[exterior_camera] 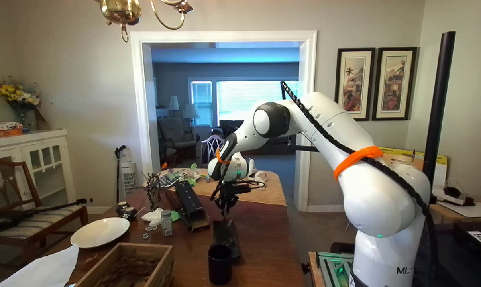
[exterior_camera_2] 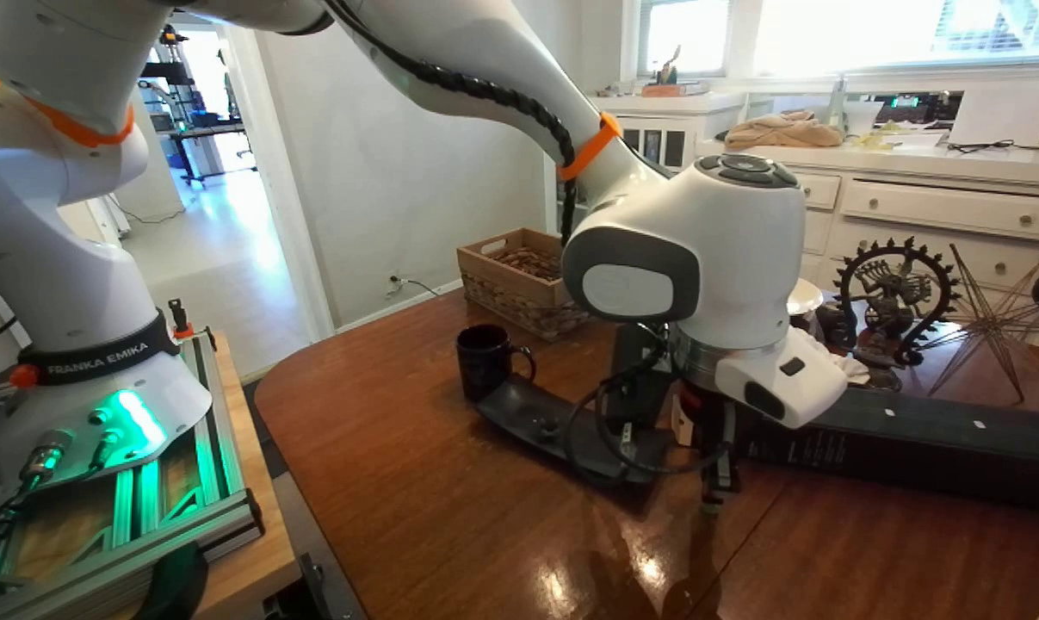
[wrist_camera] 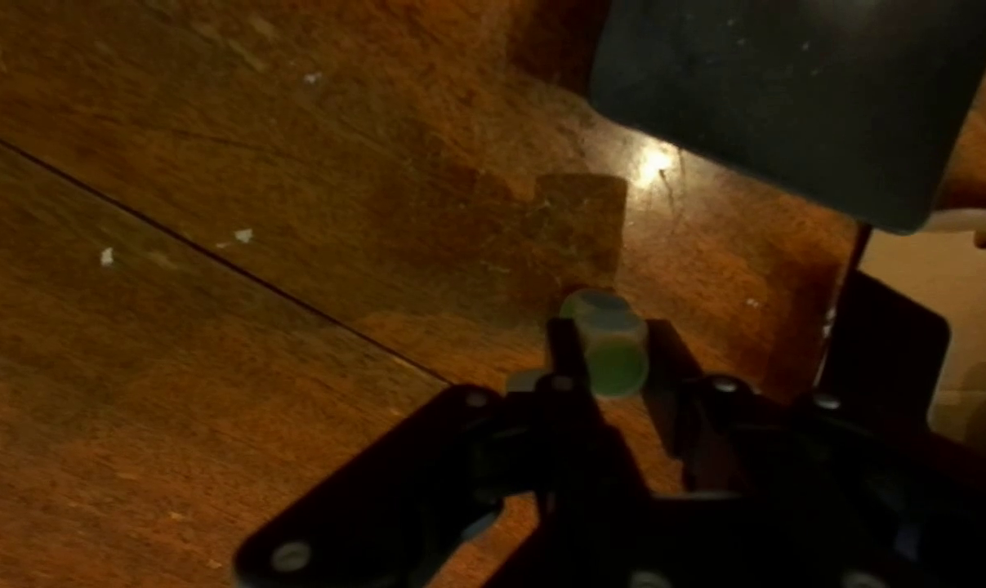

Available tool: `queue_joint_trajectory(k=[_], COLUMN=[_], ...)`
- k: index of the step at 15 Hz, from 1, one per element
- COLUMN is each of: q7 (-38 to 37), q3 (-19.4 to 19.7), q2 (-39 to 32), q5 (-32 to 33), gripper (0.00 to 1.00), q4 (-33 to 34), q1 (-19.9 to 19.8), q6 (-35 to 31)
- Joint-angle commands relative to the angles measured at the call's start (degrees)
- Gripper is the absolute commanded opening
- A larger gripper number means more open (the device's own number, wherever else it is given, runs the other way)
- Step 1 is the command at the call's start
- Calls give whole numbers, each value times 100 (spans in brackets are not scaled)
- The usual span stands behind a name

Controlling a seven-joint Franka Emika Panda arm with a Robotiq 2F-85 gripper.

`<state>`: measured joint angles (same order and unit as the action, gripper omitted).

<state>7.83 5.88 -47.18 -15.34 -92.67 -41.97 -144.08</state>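
One small, rounded green-and-pale block (wrist_camera: 615, 363) sits pinched in the nearly closed black metal claw (wrist_camera: 613, 349) in the wrist view, and in an exterior view the long, curved black tray (exterior_camera_2: 523, 415) lies just beside, end-on to the claw.

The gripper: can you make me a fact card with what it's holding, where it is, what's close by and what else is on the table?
Holding: the gripper is shut on a small green-and-pale piece, too blurry to name
Where: over the wooden table; can't tell if the piece touches it
Close by: curved black tray, long black box
Beside the tray: black mug, upright
Also on the table: wooden basket with brown bits inside, white plate, dark ring-shaped statue
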Motion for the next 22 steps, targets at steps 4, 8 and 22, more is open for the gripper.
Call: queue_joint_trajectory(k=[4,8,22], q7=[-30,-20,-30], q3=[44,47,-33], q2=[-124,-129,-91], q5=[-43,-43,-75], gripper=[6,6,6], q4=[59,61,166], q1=[-20,-40,-34], q6=[-108,-112,-58])
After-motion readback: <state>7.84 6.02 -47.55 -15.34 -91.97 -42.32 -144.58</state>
